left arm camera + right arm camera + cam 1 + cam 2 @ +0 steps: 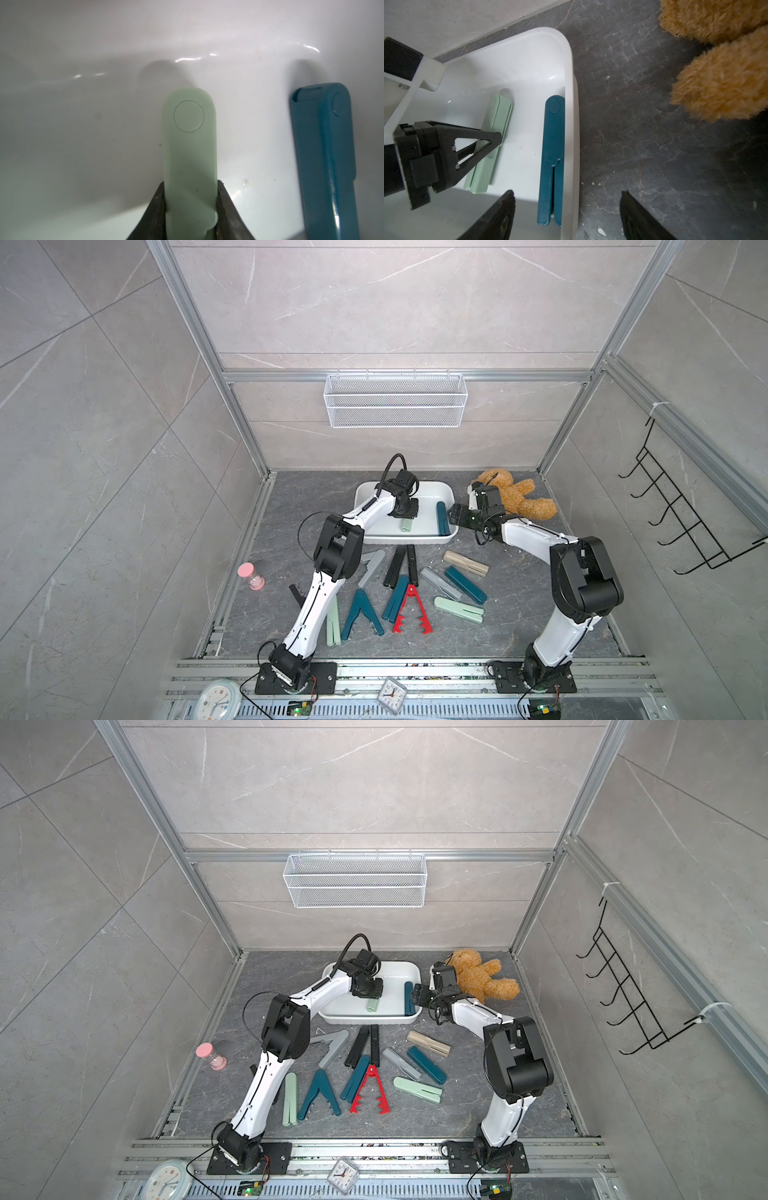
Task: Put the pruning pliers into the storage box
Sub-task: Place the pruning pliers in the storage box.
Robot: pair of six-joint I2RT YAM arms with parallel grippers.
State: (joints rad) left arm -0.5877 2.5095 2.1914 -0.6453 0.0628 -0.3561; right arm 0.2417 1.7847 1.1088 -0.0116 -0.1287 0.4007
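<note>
Most of the task is judged to be left. On the grey tabletop [519, 614], in front of the white storage box [415, 537], roughly ten pliers are seen lying loose outside it. Among them are a red toothed pair [410, 612], a black pair [402, 566] and a beige pair [465, 563]. One dark piece is half hidden behind the left arm and cannot be identified. Only two pairs are found inside the box. The dark teal pliers [551, 158] are laid flat against the side wall nearest the right arm. The mint green pliers [190, 149] appear to rest near the middle of the box floor. This mint green pair is clamped partway along its length by the left claw [191, 185], with a finger pressed to each side, so it is judged delivered but not let go. The right claw [566, 193] is held wide apart and empty above the box's corner by the teal pair.
</note>
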